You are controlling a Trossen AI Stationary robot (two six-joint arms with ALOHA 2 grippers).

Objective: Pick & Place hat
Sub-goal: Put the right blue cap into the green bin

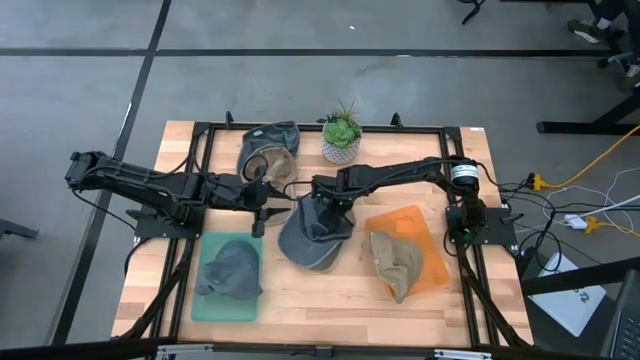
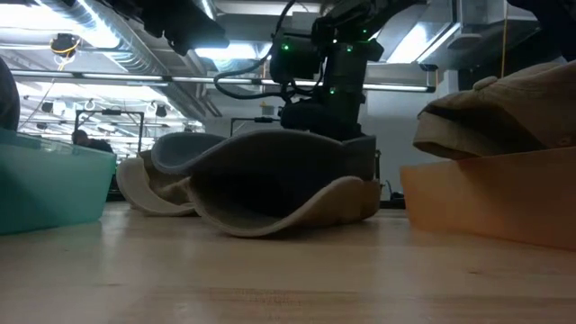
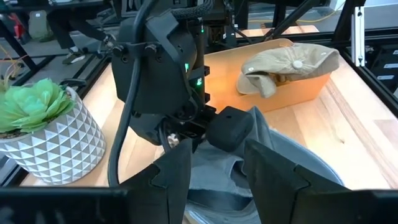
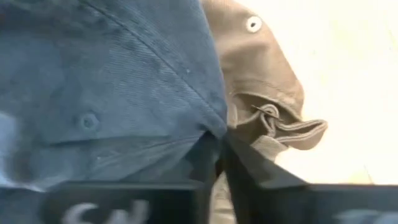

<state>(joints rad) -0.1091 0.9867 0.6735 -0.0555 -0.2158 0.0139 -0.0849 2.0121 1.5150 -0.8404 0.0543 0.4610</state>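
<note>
Grasp step. Right gripper (image 1: 325,215) is down on the grey cap (image 1: 312,238) at table centre, fingers pinched on its crown fabric. Left gripper (image 1: 262,193) waits just beside it, fingers spread. Next move, likely: lift clear, carry toward the orange tray (image 1: 432,262) or the teal tray (image 1: 222,300).

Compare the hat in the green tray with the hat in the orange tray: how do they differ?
The grey hat lies in the green tray on the left arm's side; the tan hat lies in the orange tray on the right arm's side. The grey one is darker. Both are crumpled caps, clear of either hand.
</note>
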